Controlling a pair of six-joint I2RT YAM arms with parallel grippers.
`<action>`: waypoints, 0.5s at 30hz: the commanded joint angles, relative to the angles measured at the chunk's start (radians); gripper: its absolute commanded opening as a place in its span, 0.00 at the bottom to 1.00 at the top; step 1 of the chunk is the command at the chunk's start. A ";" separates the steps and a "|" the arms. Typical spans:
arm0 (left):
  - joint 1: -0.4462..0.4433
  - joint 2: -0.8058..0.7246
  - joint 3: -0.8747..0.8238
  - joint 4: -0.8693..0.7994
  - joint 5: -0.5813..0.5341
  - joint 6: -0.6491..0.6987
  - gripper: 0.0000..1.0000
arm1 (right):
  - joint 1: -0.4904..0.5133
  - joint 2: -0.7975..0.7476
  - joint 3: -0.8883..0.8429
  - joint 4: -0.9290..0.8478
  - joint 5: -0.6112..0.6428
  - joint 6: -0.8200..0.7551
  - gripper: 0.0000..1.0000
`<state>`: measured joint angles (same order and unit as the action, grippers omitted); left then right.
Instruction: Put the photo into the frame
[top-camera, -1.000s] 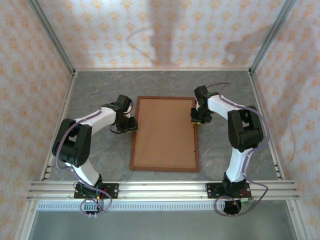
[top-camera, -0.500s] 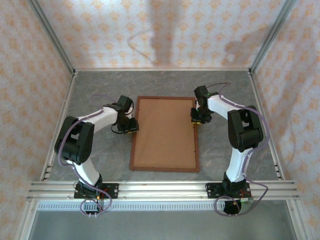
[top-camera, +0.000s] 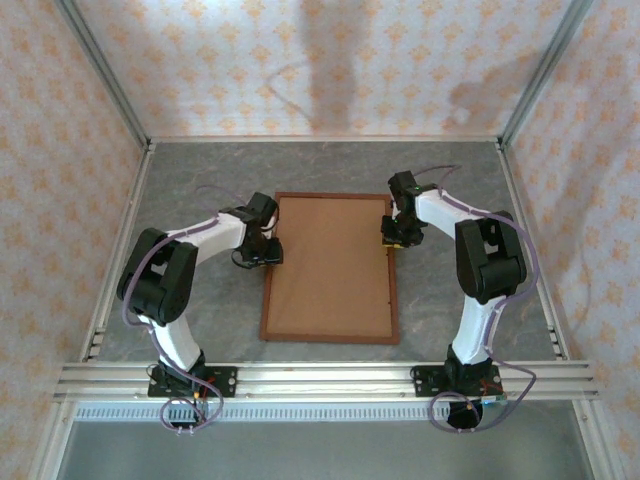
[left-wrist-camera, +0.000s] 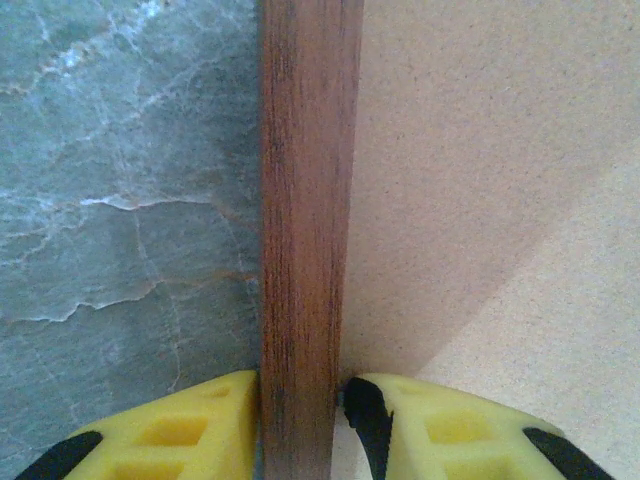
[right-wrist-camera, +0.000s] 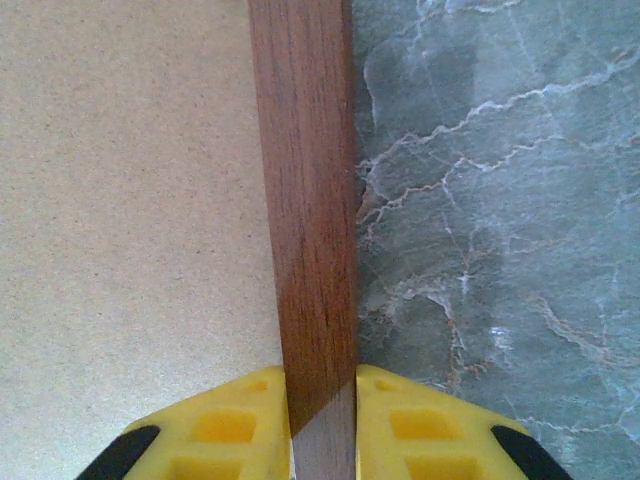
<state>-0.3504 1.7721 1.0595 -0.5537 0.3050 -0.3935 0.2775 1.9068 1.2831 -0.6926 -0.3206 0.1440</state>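
Inside the frame (top-camera: 328, 339), brown backing board (top-camera: 330, 265)

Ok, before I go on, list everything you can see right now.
frame: one, reddish-brown wood, lying flat mid-table
backing board: one, plain tan, inside the frame
table: one, grey marbled, under everything
walls: three, cream with an orange pattern, left, far and right
rails: silver metal, along the near edge
left arm, right arm: two, white and black, one either side of the frame
left tool: one, yellow fingers, part open across the frame's left moulding
right tool: one, yellow fingers, closed across the frame's right moulding
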 joint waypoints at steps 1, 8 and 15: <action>-0.036 0.068 -0.015 -0.015 -0.008 0.017 0.33 | 0.006 0.064 -0.006 0.039 -0.011 -0.006 0.19; -0.041 0.072 -0.015 0.002 0.006 0.008 0.36 | 0.006 0.070 -0.007 0.039 -0.009 -0.006 0.19; -0.039 0.023 -0.003 -0.001 -0.013 0.005 0.46 | 0.006 0.070 -0.007 0.038 -0.006 -0.008 0.19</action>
<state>-0.3603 1.7756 1.0653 -0.5621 0.2699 -0.3916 0.2775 1.9087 1.2858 -0.6949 -0.3206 0.1440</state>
